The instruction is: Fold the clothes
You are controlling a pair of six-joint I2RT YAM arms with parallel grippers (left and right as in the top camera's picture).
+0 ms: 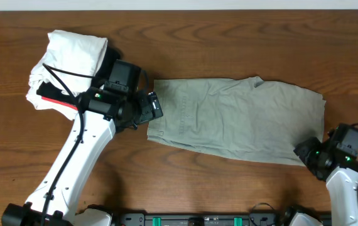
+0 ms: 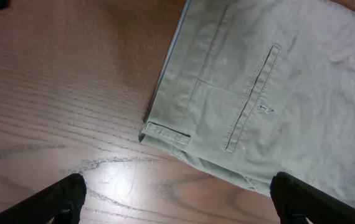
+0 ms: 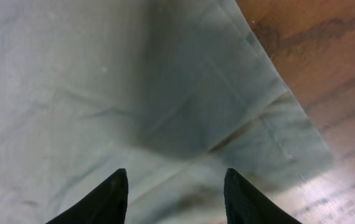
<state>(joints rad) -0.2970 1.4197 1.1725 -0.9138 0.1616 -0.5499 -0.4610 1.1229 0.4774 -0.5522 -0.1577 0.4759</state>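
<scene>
Lying flat and spread out on the surface, reaching from about the middle toward the right edge: clothes, khaki, thin and lightly wrinkled, long side running left to right. Showing, in the left wrist view, a folded left end with a belt loop at its front corner and a stitched pocket slit further in. Hovering at that left end: left hand, fingers standing wide apart and holding nothing, one tip hanging over bare wood, the other over the cloth's front border. Hanging over the front right corner of the clothes, close to the right edge of the surface: right hand, fingers standing at a middling gap, neither wide nor closed, with smooth cloth lying under and between the tips and a dark shadow falling on it; touching the cloth or sitting just above it, cannot tell. Running past those tips toward bare wood on the right: a stitched seam and the garment's edge. Sitting toward the back left corner of the surface, apart from the clothes: a white pile, with a black cloth bearing a red stripe lying against its front side, partly hidden by the left arm and crossed by a dark cable.
</scene>
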